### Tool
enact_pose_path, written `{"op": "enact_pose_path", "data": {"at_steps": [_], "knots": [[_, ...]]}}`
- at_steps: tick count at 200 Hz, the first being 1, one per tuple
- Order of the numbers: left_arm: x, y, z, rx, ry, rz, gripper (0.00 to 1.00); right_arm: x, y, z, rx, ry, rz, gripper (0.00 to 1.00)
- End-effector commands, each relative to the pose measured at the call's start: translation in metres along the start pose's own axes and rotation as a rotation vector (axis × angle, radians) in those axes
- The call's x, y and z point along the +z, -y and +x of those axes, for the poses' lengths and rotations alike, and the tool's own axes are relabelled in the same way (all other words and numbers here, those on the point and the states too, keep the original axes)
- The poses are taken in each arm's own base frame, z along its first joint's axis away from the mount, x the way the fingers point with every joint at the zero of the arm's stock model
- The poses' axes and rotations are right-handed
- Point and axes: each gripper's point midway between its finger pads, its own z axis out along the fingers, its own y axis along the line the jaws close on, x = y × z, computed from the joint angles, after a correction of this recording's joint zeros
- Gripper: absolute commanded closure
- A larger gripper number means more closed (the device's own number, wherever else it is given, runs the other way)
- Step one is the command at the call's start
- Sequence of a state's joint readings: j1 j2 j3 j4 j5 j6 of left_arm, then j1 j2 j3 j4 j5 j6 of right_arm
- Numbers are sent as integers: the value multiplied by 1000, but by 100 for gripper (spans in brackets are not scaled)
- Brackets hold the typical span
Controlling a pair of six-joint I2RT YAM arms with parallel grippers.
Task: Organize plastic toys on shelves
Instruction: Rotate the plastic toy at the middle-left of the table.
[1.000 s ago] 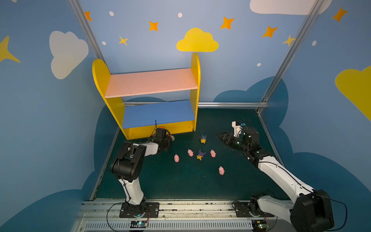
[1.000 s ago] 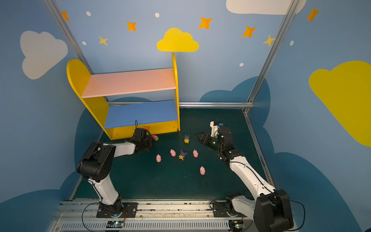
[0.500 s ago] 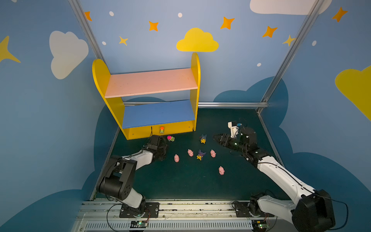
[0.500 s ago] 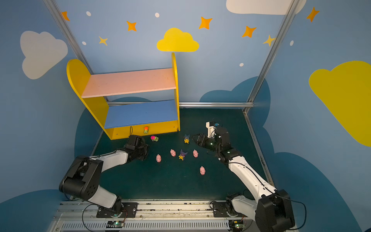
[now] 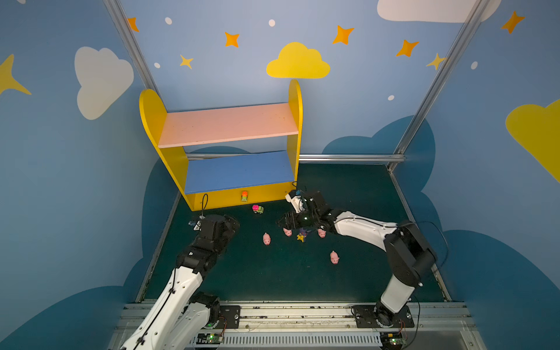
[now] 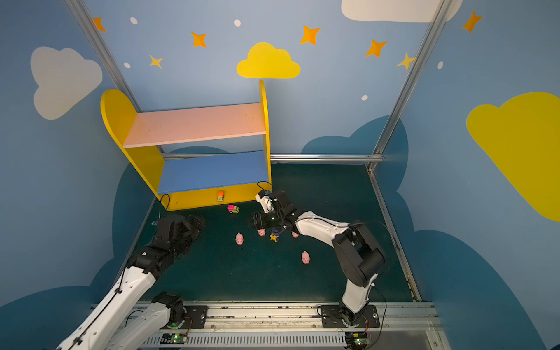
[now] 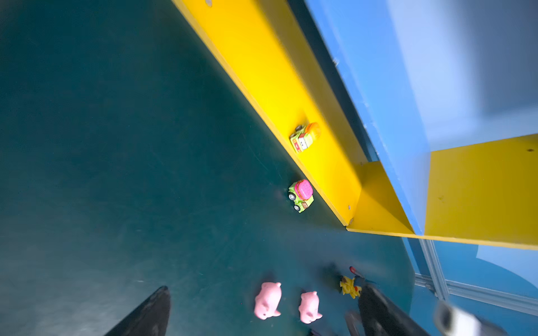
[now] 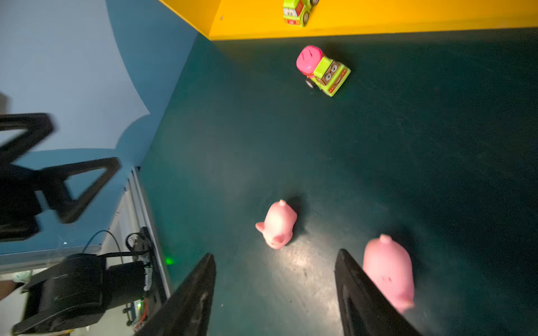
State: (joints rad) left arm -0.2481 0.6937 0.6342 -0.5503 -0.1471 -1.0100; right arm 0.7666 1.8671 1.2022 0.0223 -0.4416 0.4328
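Two grippers hang low over the dark green floor (image 5: 272, 281), each with its fingers apart and nothing between them. The left gripper (image 7: 266, 288) is spread very wide; its own wrist view shows two dark fingers (image 7: 148, 311) framing the floor and the toys beyond. The right gripper (image 8: 275, 255) is spread less widely. In its wrist view the first pig (image 8: 388, 270), pink, lies just outside one finger (image 8: 355, 291) and is partly hidden by it; contact cannot be judged. The second pig (image 8: 276, 225) lies ahead of the tips. The shelf unit (image 5: 156, 121), yellow with a pink upper board (image 5: 227, 124) and a blue lower board (image 5: 239, 171), stands at the far left. The orange-topped car (image 5: 244, 196) sits on its yellow base (image 5: 218, 200); the pink-topped car (image 5: 258, 208) stands on the floor just near of that base, slightly right. Only the top views show the third pig (image 5: 321, 233), half under the right arm (image 5: 363, 227), and the fourth pig (image 5: 334, 257), nearer and apart. A yellow figure (image 5: 301, 237) with a purple head lies between the first and third pigs. The top views hide the left gripper's fingers under its black wrist; the right wrist view shows them as blurred black triangles, apart. Only the wrist views show the cars' painted faces.
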Motion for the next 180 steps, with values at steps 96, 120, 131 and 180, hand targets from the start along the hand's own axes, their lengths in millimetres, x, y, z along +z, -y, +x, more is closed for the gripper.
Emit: {"op": "enact_pose_path", "data": {"at_steps": [96,120,131,180], "knots": [[-26,-28,1,86,13,-25,0,88,26,-49,-204,44,46,29],[-29,-25,-2,88,20,-15,0,99,29,-58,-208,59,47,29],[-30,-24,-3,89,21,-10,0,102,30,-62,-211,68,52,29],[-37,-23,-8,84,35,1,0,113,42,-71,-217,83,90,28]]}}
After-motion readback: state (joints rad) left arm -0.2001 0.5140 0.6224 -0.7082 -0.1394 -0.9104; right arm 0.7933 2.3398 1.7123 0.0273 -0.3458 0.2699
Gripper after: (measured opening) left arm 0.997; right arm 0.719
